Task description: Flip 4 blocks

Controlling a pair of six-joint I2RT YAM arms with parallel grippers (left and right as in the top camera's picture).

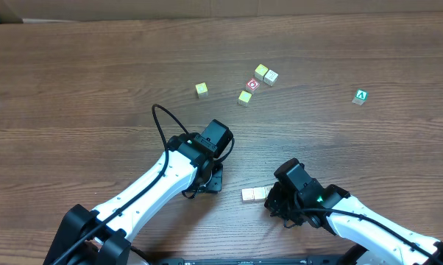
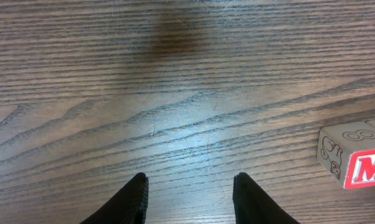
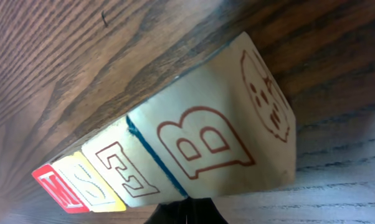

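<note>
The blocks (image 3: pixel 175 149) lie in a tight row on the wood table. From one end they are a red-faced one (image 3: pixel 53 186), a yellow one (image 3: pixel 91 180), and two cream ones with a red-outlined "E" (image 3: pixel 128 168) and "B" (image 3: pixel 200 140). My right gripper (image 3: pixel 189 210) is shut, its tips pressed against the row's edge by the seam between the cream blocks. From overhead only the red-faced end of the row (image 1: pixel 253 194) shows, left of the right gripper (image 1: pixel 273 200). My left gripper (image 2: pixel 189 182) stands open over bare wood, with the red "M" block (image 2: pixel 356 158) off to its right.
Loose cubes lie at the back of the table: two yellow-green ones (image 1: pixel 201 89) (image 1: pixel 244 97), a red "O" cube (image 1: pixel 252 85), a touching pair (image 1: pixel 266 73), and a green "A" cube (image 1: pixel 361 96) far right. A black cable (image 1: pixel 160 126) loops off the left arm.
</note>
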